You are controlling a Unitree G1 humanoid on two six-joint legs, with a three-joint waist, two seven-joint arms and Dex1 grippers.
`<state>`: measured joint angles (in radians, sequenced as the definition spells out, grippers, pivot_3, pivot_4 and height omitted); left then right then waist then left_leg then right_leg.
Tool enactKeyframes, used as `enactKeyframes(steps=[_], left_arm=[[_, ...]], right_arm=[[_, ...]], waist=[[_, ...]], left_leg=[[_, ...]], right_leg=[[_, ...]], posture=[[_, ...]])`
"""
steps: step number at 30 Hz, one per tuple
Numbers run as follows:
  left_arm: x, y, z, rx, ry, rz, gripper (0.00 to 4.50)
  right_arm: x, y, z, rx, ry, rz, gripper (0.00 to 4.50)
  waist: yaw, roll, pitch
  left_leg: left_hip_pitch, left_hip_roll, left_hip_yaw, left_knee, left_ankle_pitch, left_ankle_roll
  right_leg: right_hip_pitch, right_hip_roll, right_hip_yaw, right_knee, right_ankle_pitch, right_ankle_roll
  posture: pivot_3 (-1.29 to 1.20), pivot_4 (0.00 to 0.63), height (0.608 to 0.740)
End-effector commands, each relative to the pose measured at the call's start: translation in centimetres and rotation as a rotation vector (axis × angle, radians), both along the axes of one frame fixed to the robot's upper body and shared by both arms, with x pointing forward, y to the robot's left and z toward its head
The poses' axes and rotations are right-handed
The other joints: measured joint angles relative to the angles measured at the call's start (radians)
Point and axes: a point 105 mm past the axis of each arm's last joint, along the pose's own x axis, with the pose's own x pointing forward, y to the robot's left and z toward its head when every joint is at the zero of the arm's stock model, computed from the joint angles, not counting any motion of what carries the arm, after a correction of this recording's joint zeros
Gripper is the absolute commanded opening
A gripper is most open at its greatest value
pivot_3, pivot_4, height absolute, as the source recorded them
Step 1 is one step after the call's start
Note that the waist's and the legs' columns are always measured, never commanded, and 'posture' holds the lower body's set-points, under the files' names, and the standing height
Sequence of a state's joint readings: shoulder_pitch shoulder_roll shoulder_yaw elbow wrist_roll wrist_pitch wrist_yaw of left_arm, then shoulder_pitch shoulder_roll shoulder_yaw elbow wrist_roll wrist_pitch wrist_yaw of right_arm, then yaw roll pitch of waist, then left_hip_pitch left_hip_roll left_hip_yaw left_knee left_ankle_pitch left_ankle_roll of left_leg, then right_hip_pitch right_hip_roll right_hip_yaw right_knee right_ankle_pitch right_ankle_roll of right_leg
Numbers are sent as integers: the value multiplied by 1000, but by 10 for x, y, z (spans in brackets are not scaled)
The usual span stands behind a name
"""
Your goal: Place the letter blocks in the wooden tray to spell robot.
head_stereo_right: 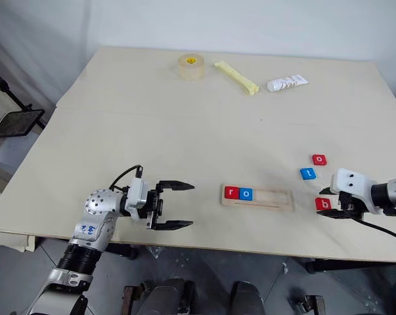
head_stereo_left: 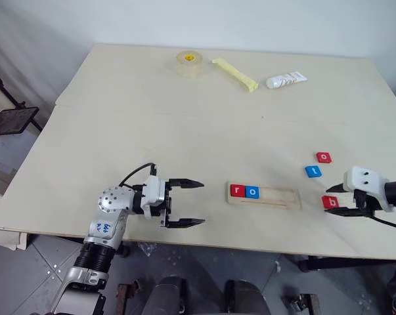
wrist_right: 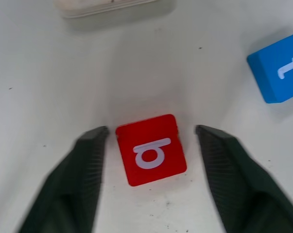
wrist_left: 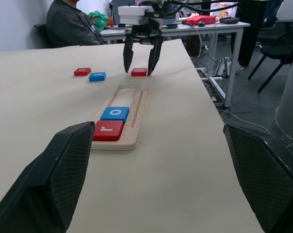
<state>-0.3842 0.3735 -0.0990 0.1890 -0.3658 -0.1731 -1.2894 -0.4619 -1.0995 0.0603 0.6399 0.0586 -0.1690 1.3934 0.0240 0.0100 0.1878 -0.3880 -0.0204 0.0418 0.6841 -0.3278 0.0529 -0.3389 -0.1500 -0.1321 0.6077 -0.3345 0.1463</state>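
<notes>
The wooden tray lies near the table's front edge. A red r block and a blue o block fill its left end. To its right, a red b block lies flat on the table. My right gripper points down over it, open, with one finger on each side and a gap on at least one side. A blue t block and a red o block lie just beyond. My left gripper hovers open left of the tray, holding nothing.
At the table's far side are a tape roll, a yellow stick and a white tube. A black stand sits off the table's left. A seated person and desks are in the room behind.
</notes>
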Motion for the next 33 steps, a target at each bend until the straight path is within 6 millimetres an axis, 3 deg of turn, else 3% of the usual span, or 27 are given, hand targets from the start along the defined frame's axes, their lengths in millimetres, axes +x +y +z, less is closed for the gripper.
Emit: enactKeyframes(steps=[1, 2, 8, 14, 24, 28, 33], left_arm=[[-1, -3, 8, -12, -33, -10, 4500], [0, -3, 8, -12, -34, -10, 4500], [3, -5, 8, -11, -33, -14, 4500], [9, -8, 8, -9, -36, -25, 4500], [14, -12, 7, -4, -47, -58, 4500], [14, -12, 7, -10, -59, -63, 4500], [12, -12, 6, -13, -65, -61, 4500]], right_arm=[[-5, -14, -9, -38, 56, -61, 1719], [-5, -14, -8, -37, 55, -63, 1465], [6, -7, 13, 13, -16, -87, 1468], [3, 44, 55, 124, -54, -14, 1468], [5, 105, 59, 133, -40, 64, 1468], [13, 134, 52, 113, -23, 121, 1468], [17, 144, 44, 92, -5, 140, 1468]], waist=[[0, 0, 0], [0, 0, 0], [0, 0, 0], [0, 3, 1], [1, 2, 1], [-1, 2, 1], [1, 2, 1]], left_leg=[[0, 0, 0, 0, 0, 0], [0, 0, 0, 0, 0, 0], [0, 0, 0, 0, 0, 0], [-2, 0, 0, 0, 0, -1], [-3, 0, 0, 0, 0, -1], [-3, 0, 0, 0, 0, -1], [-3, 0, -1, 0, 0, -1]], right_leg=[[0, 0, 0, 0, 0, 0], [0, 0, 0, 0, 0, 0], [0, 0, 0, 0, 0, 0], [-3, 0, 0, 1, 0, 0], [-4, 0, 0, 1, 0, 0], [-4, 0, 0, 1, 0, 0], [-5, 0, 0, 2, 0, 0]], posture=[[0, 150, 740], [0, 150, 740], [0, 150, 740], [0, 150, 740], [0, 150, 740], [0, 150, 740], [0, 150, 740]])
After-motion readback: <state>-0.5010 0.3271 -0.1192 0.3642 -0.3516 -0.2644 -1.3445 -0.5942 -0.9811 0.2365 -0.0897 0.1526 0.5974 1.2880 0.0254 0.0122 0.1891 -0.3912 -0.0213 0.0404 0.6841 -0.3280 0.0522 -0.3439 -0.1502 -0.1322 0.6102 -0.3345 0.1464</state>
